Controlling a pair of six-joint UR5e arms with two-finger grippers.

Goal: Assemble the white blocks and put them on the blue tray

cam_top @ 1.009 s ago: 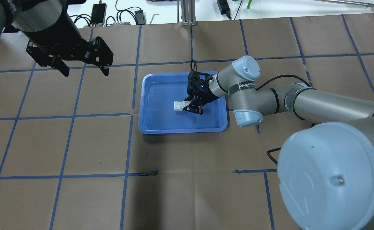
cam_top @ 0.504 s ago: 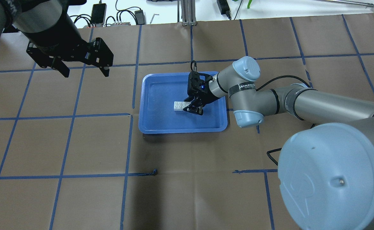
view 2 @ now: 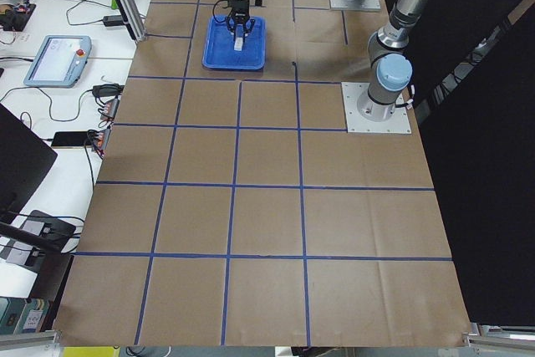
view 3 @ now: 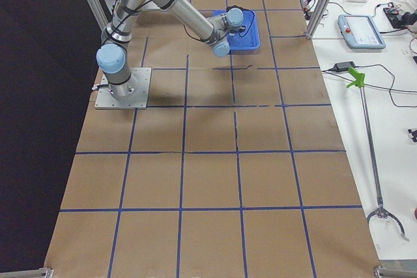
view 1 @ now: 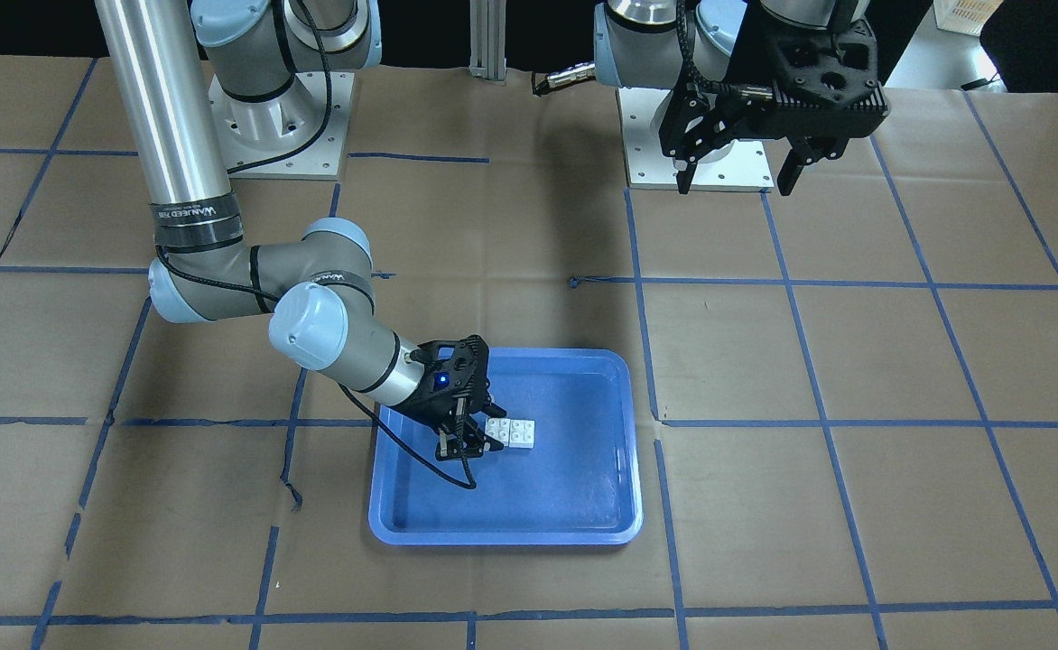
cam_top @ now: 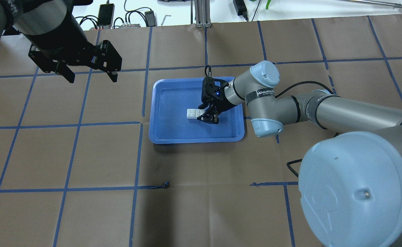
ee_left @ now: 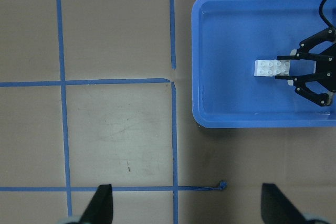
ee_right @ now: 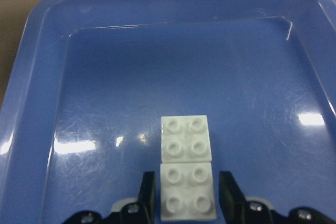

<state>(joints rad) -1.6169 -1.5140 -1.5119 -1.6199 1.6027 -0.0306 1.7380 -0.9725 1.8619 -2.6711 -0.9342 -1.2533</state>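
**Right gripper straddles near block at tray centre; left gripper parked clear**

Finding 1. The blocks [cam_top: 193, 113] lie studs up at about the middle of the tray [cam_top: 173, 130], resting on its floor. In the right wrist view the far block [ee_right: 186, 138] sits at 12 o'clock of the near block [ee_right: 187, 198], edge to edge with a thin seam between them. They are side by side, not stacked. Whether they are actually locked together cannot be told.

Finding 2. The right gripper [cam_top: 208, 119] reaches in from the tray's 3 o'clock side in the overhead view, low over the floor. Its fingers [ee_right: 148, 195] flank the near block at 9 and 3 o'clock. A narrow dark gap shows on each side, so I read the jaws as slack rather than clamped on the block. This placement suits letting go after a set-down, not closing for a pick-up; the jaws are opening.

Finding 3. The left gripper [cam_top: 92, 78] hangs high over the table [cam_top: 84, 154], at 10 o'clock of the tray and well apart from it. Its jaws are spread wide and carry nothing. In my judgement it is parked there to keep the tray clear for the right arm.

Assessment. Both blocks are inside the tray, so placement looks met. The join is unverified.
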